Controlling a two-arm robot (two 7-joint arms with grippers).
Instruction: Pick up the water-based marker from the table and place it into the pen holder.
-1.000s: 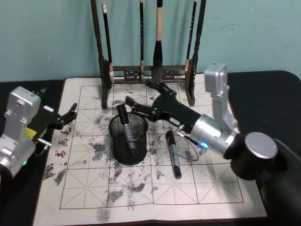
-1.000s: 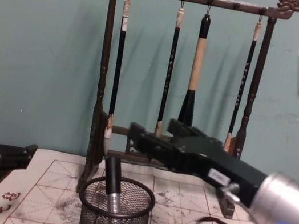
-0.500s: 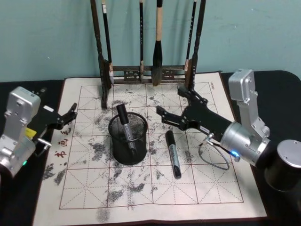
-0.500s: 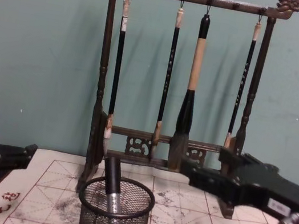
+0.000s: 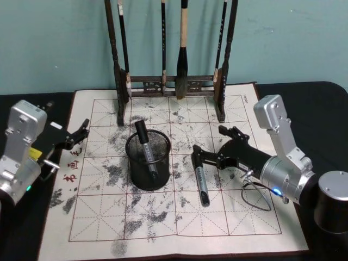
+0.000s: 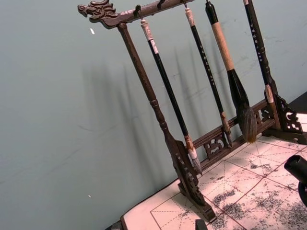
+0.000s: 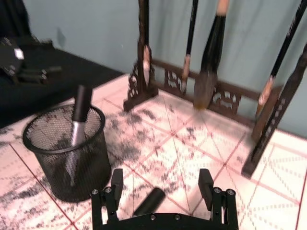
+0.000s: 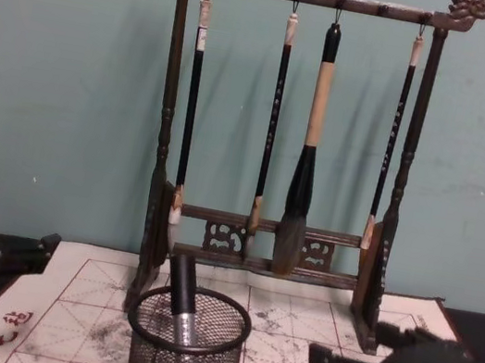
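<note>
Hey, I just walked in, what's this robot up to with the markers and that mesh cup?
One marker already stands in the black wire-mesh pen holder. A second marker lies on the ink-stained calligraphy mat just to the holder's right. The right gripper is open and low by that marker's cap end, not gripping it. The left gripper is parked at the mat's left edge, holding nothing.

evenly lit plain teal wall (image 8: pixel 75 67) behind a black tabletop (image 5: pixel 304 98)
</note>
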